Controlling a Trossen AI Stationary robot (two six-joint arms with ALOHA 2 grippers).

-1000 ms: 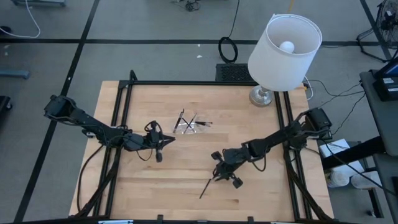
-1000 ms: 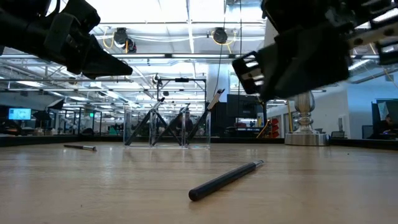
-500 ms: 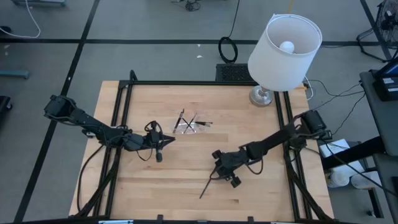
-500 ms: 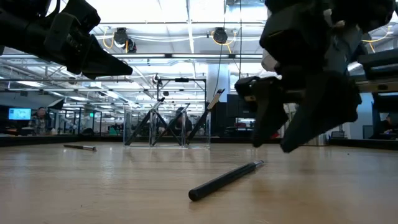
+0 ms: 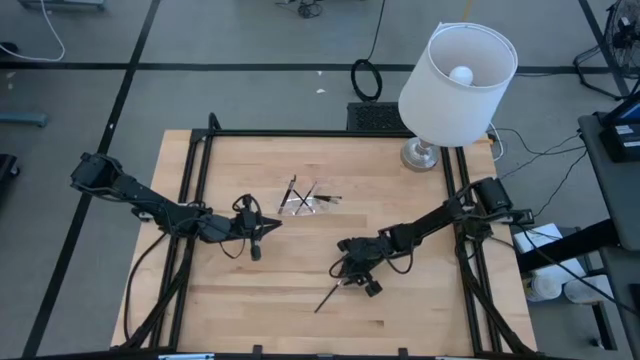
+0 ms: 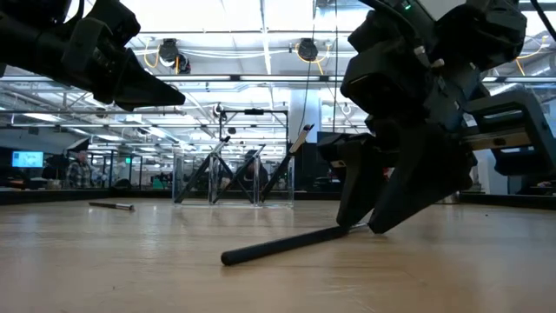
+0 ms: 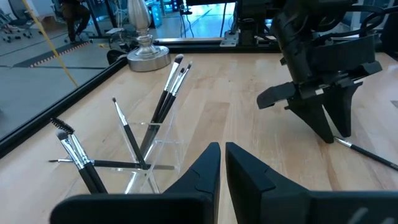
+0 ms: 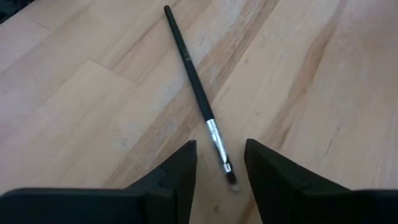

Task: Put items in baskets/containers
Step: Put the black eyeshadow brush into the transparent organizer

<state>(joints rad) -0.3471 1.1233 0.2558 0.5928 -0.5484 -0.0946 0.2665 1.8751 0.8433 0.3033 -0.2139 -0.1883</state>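
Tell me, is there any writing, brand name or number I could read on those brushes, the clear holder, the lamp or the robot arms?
None can be read.
The loose brush on the table shows only faint print on its handle, too small to read.
The clear holder, the lamp and both arms carry no legible label.
A lit screen far back in the room is too small to read.

I've brought the right gripper [image 6: 365, 228] down from above the table and further left, its open fingertips now straddling the tip of the loose brush [image 6: 287, 244], which has slid and turned slightly
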